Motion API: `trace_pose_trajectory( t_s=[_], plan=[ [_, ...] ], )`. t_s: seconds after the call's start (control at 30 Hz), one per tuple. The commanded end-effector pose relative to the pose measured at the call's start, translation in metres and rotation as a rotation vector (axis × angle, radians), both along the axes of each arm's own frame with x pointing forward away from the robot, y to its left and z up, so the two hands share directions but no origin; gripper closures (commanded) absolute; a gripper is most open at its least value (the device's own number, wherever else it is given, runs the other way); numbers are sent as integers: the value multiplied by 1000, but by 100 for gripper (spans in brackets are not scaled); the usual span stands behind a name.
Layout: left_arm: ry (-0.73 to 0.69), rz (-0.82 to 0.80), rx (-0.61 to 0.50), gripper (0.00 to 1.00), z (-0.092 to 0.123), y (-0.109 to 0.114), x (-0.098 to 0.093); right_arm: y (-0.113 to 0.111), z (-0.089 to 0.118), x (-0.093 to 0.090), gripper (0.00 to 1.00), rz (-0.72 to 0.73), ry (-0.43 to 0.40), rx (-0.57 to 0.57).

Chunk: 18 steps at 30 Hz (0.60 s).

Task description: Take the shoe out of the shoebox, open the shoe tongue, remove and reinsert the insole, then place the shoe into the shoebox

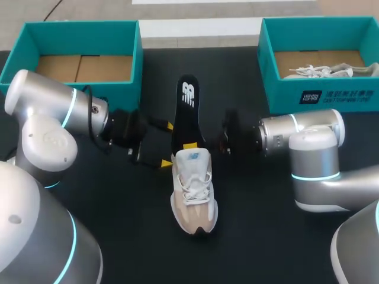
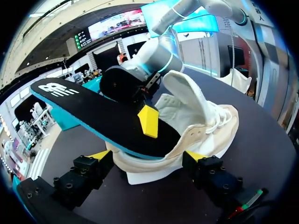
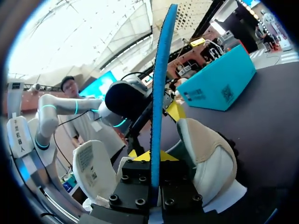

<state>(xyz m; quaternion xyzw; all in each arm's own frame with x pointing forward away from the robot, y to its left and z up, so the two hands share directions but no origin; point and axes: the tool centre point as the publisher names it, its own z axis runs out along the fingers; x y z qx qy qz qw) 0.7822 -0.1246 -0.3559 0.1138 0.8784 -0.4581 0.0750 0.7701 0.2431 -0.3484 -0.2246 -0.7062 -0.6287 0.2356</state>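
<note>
A beige and white shoe (image 1: 193, 189) lies mid-table, toe toward me, tongue (image 2: 184, 88) lifted. A black insole (image 1: 187, 112) with a blue edge slants up out of its heel opening, toward the far side. My right gripper (image 1: 190, 146) comes in from the right and is shut on the insole (image 3: 161, 70), which stands edge-on between its fingers (image 3: 156, 156). One yellow fingertip (image 2: 148, 120) presses the insole (image 2: 93, 109) just above the heel collar. My left gripper (image 2: 147, 156) is open at the shoe's left side, its fingers standing either side of the heel (image 2: 154, 170).
A teal shoebox (image 1: 83, 35) with a bare cardboard floor stands at the far left. A second teal shoebox (image 1: 320, 94) at the far right holds another pale shoe (image 1: 323, 72). The table is dark.
</note>
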Motion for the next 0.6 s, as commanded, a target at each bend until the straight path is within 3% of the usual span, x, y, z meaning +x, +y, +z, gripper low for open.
trace_pose_trajectory(
  t_s=[0.03, 0.3, 0.5, 0.57, 0.6],
  plan=[
    [-1, 2, 3, 0, 0, -1, -1, 6, -7, -10, 100, -4, 13, -11],
    [-1, 2, 3, 0, 0, -1, -1, 6, -15, -21, 100, -20, 46, -18],
    [-1, 2, 3, 0, 0, -1, -1, 3, -5, -18, 100, -34, 14, -32],
    [-1, 2, 3, 0, 0, -1, -1, 3, -2, -17, 84, -36, 4, -37],
    [-1, 2, 3, 0, 0, -1, -1, 3, 0, -16, 80, -36, -3, -40]
  ],
)
